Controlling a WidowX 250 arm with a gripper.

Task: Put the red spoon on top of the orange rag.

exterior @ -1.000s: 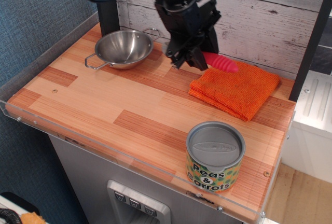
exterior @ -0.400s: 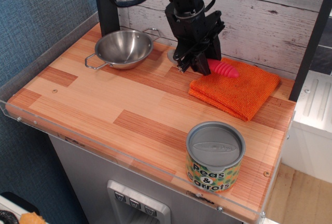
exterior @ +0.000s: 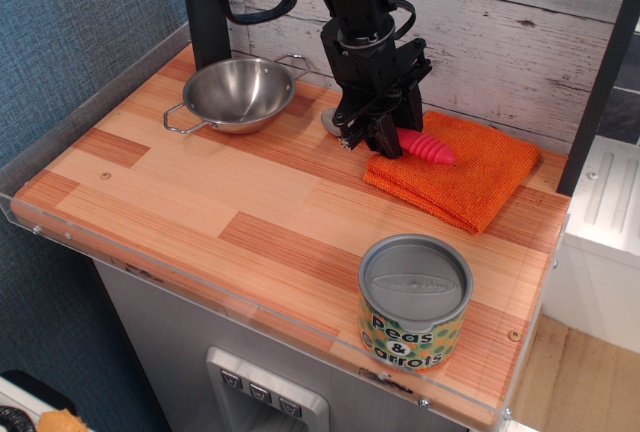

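Observation:
The red spoon (exterior: 425, 146) has its pinkish-red ribbed handle lying over the left part of the orange rag (exterior: 470, 180). Its shiny metal bowl pokes out to the left of the gripper, over the wood. My gripper (exterior: 372, 140) stands low at the rag's left edge and is shut on the spoon at its neck. The rag lies folded at the back right of the wooden table, by the plank wall.
A steel two-handled bowl (exterior: 238, 94) stands at the back left. A tin can labelled peas and carrots (exterior: 414, 302) stands near the front right edge. A clear plastic rim (exterior: 90, 82) borders the table's left and front. A dark post (exterior: 205, 2) rises behind the bowl.
My gripper has moved down and slightly right with the spoon. The handle has come down from above the rag's back corner onto the rag.

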